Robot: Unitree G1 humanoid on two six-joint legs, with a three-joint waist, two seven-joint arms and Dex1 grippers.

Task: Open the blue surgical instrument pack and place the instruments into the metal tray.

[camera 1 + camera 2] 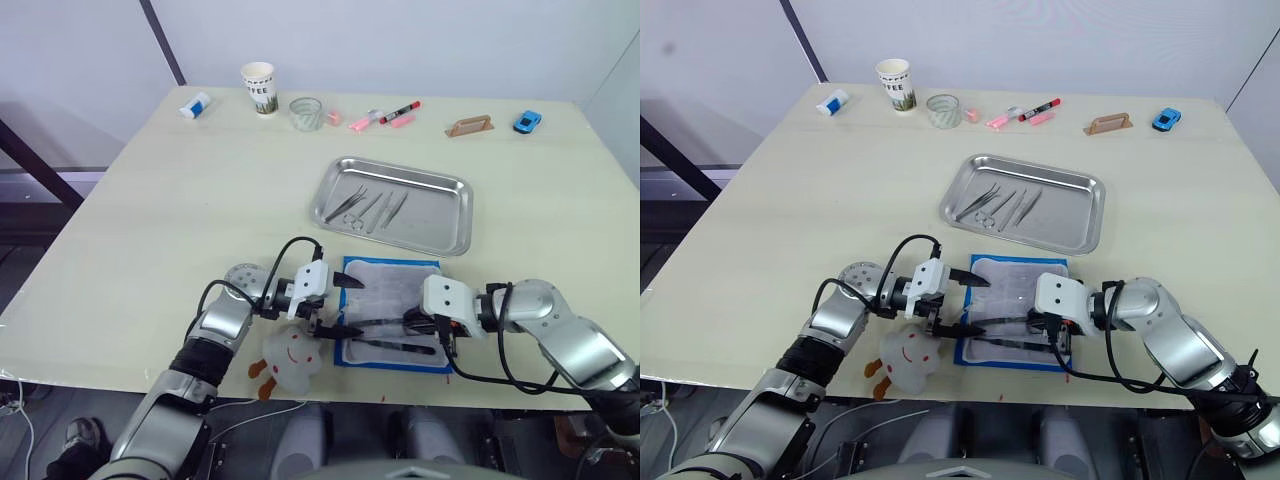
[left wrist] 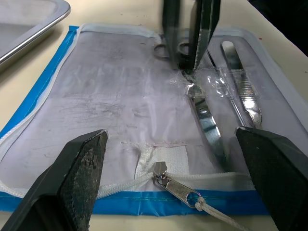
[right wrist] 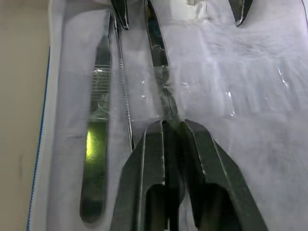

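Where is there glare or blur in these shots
Right wrist view: a bright glare streak on the flat instrument, and the right pincer looks soft up close. Left wrist view: the plastic sleeve glints, the left pincer's fingers blur. Left eye view: the metal tray shines evenly.

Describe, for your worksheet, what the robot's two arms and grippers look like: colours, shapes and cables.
Both arms are silver-grey metal with rounded joint housings and black sections further up. Each wrist ends in a white boxy block carrying two black, tapered fingers: the left gripper and the right gripper. Loose black cables loop from each forearm to its white block.
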